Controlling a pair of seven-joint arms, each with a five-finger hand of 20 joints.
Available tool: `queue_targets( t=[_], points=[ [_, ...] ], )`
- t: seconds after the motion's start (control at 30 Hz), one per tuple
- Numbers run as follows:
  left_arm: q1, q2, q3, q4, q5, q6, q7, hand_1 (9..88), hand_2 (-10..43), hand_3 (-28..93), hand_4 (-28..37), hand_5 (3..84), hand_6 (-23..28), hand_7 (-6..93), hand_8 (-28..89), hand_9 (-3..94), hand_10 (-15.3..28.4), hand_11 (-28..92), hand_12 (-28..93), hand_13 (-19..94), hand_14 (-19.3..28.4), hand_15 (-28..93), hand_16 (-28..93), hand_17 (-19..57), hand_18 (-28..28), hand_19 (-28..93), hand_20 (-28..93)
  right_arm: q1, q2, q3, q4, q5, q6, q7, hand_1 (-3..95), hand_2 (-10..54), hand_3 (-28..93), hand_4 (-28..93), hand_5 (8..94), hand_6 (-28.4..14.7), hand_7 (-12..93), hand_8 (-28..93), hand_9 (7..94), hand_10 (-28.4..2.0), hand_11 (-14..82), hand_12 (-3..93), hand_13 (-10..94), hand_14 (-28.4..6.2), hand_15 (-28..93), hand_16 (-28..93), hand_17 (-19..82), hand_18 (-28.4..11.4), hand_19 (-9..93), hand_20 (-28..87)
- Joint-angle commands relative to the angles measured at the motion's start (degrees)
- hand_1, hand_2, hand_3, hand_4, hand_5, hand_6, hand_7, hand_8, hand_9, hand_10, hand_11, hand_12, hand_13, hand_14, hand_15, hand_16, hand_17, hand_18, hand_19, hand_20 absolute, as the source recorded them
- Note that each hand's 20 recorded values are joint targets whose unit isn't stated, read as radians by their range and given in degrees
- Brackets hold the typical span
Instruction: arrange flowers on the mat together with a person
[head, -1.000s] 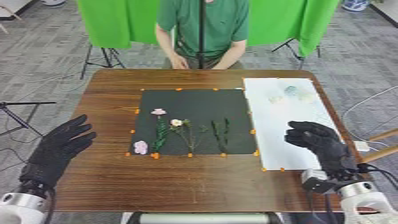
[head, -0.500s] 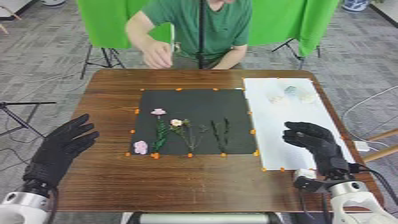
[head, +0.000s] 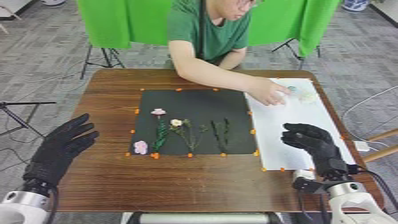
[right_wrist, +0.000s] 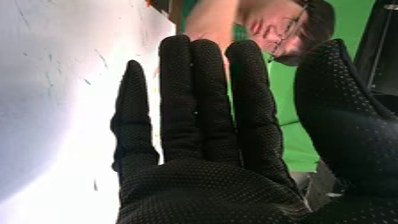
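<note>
The pink flower (head: 158, 112), white flower (head: 176, 122), pink blossom (head: 140, 147) and green sprigs (head: 226, 132) lie on the black mat (head: 195, 102), between the open left hand (head: 62, 142) by the table's (head: 195, 185) left edge and the right hand (head: 313, 143), fingers straight, near its right edge. The sprigs are nearest the right hand, well apart from it; the person's hand (head: 269, 92) reaches to the white sheet (head: 280, 125) near the far right corner.

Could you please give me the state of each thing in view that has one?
Left robot hand: open
Right robot hand: open
White sheet: flat
Person's hand: over the white sheet
Black mat: flat, partly covered
Flowers: lying on mat
Green sprigs: side by side
</note>
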Motion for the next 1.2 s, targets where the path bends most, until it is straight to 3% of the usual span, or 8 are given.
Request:
queue_targets(
  t=[0.03,0.4,1.2],
  points=[
    [0.4,0.1,0.14,0.56,0.07,-0.67,-0.64,28.8,-0.5,69,-25.2,33.3,4.9,17.5,-9,29.7,12.4,19,18,25,16.3,31,0,-6.5,22.0,47,7,0.0,0.0,-0.8,0.2,-0.3,-0.5,0.0,33.2,-7.5,85,-25,54.9,1.2,30,-15,54.7,-11.4,25.0,24.6,46,-8.4,36,25,16,-17.4,48,32],
    [0.1,0.66,0.11,0.79,-0.09,-0.83,-0.66,28.7,-0.5,69,-25.1,33.3,4.9,17.4,-9,29.6,12.4,19,18,25,16.3,31,0,-6.6,22.0,47,7,-0.3,0.4,-0.8,0.1,-0.4,-0.2,0.2,33.3,-7.4,85,-25,54.9,1.1,30,-15,54.9,-11.5,25.1,24.7,46,-8.4,36,25,16,-17.5,48,32],
    [0.5,0.12,0.0,0.47,-0.2,-0.39,-0.5,28.5,-0.4,69,-25.2,33.3,4.9,17.6,-9,29.6,12.4,19,18,25,16.3,31,0,-6.7,22.0,47,7,0.7,-0.1,-1.6,0.3,-0.3,-0.5,0.6,33.4,-7.4,86,-25,54.4,0.5,30,-14,54.4,-11.5,25.0,24.6,45,-8.2,36,25,16,-17.2,48,32]
  ],
)
